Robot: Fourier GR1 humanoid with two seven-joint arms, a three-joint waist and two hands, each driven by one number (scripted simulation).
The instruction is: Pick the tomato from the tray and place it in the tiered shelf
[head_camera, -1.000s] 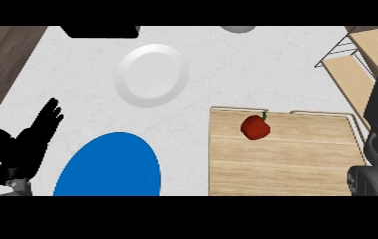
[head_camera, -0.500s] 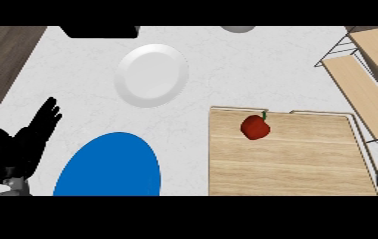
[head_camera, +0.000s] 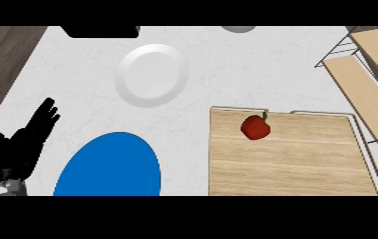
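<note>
One tomato (head_camera: 255, 127) we see on tray (head_camera: 295, 168), far-left part. Left hand (head_camera: 29, 138) well apart at left edge, fingers straight, spread, holding nothing. Shelf (head_camera: 354, 68) far right.

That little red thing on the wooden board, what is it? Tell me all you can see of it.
It is a tomato: small, round, deep red and smooth, with a short green stem poking up at its top right. It rests on a light wooden tray, near the tray's far edge and left of the middle. Nothing but the tray touches it. No hand is near it; the only hand showing, the left hand, rests open at the view's far left, well away. The tomato looks whole and unmarked.
</note>
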